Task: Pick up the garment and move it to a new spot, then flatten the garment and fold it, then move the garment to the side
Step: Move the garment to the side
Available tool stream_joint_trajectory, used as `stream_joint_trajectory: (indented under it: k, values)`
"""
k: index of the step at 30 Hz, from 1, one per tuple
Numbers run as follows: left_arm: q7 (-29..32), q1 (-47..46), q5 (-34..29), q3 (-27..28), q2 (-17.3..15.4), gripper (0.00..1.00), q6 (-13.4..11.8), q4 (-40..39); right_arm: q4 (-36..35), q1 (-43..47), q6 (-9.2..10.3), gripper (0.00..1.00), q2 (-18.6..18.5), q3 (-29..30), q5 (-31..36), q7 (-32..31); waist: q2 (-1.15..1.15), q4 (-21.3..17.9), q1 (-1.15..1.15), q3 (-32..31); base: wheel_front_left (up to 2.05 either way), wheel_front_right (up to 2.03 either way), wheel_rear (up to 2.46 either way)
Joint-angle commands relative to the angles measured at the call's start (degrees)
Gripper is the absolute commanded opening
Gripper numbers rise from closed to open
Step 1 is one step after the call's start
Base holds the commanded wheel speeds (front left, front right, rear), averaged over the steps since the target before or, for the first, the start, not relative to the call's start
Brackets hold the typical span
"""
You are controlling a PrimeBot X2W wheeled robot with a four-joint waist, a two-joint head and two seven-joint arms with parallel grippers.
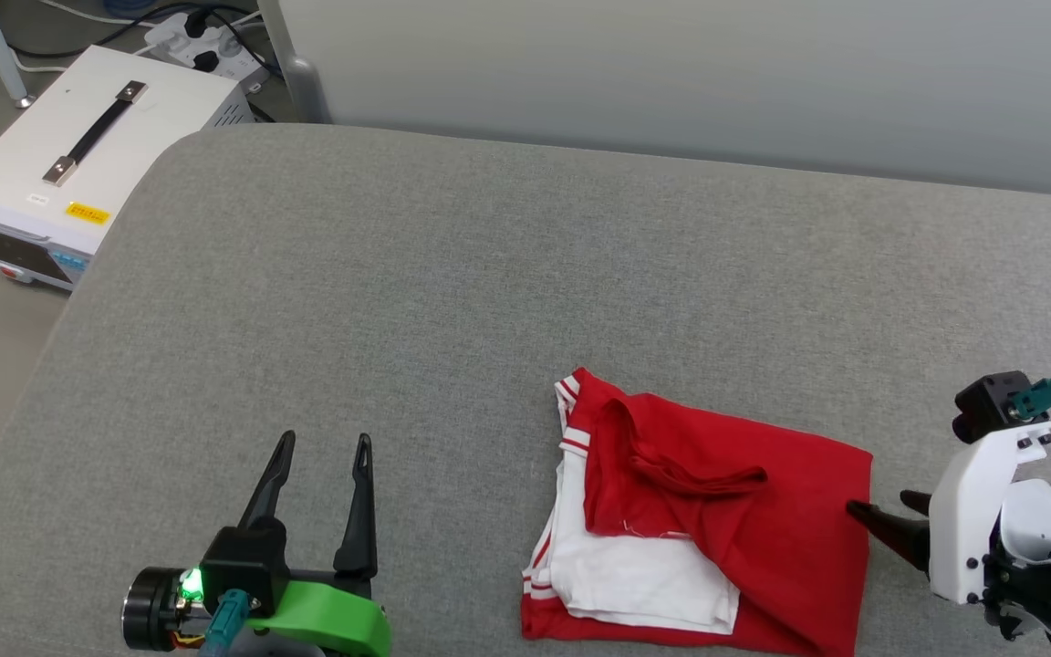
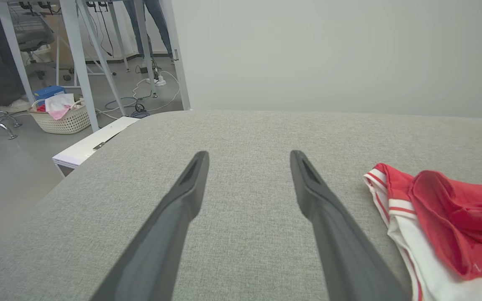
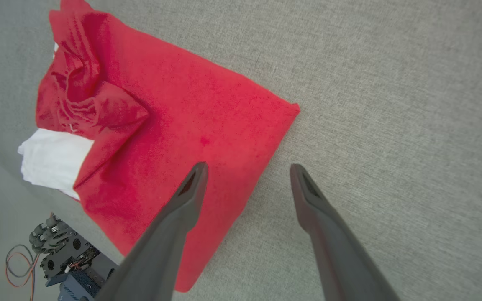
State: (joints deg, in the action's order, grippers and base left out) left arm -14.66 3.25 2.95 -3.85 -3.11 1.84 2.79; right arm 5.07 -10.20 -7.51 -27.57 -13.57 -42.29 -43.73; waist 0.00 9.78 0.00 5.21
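Empty, wide-open right gripper (image 3: pixel 248 166) — one finger over the edge of the shirt (image 3: pixel 191 108). Slide under every layer before closing — left gripper (image 1: pixel 325 438) open, empty too.

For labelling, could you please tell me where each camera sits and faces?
Head view: from the head, down at the garment on the grey cushion; left gripper, right gripper show.
Left wrist view: left wrist, along its open fingers across the cushion.
Right wrist view: right wrist, down its fingers at the garment.
All share the garment.
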Motion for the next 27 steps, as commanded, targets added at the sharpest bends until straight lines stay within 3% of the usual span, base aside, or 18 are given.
stream_joint_trajectory:
  k: [1,10,19,20,21,27]
  values:
    - [-0.3,-1.1,0.4,-0.2,0.2,1.00,0.1,-0.2,1.0,0.5,0.02,1.00,0.6,-0.5,-0.9,-0.4,0.00,0.5,0.00,0.8,0.00,0.00,0.00]
    - [-0.3,-2.7,0.6,-1.3,0.2,1.00,0.1,0.0,9.1,0.1,0.02,1.00,3.5,-4.2,-3.1,1.7,0.00,1.9,0.00,3.1,0.00,0.00,0.00]
    - [-0.3,-3.2,1.0,-1.8,0.2,1.00,-0.2,0.6,12.8,-1.3,0.02,0.97,3.3,-11.2,-4.5,8.2,0.00,1.9,0.00,3.6,0.00,0.00,0.00]
    - [-0.3,-3.2,1.0,-1.8,0.2,1.00,-0.2,0.7,13.1,-1.6,0.02,0.24,3.1,-11.7,-4.8,8.7,0.00,1.9,0.00,3.5,0.00,0.00,0.00]
    - [-0.3,-3.1,1.0,-1.8,0.2,1.00,-0.2,0.8,13.1,-1.9,0.02,0.00,2.8,-12.4,-5.2,9.4,0.00,1.8,0.00,3.4,0.00,0.00,0.00]
    - [-0.3,-2.5,1.2,-1.9,0.2,1.00,-0.3,1.1,12.4,-3.7,0.02,0.00,0.1,-14.4,-6.3,14.4,0.00,1.1,0.00,2.1,0.00,0.00,0.00]
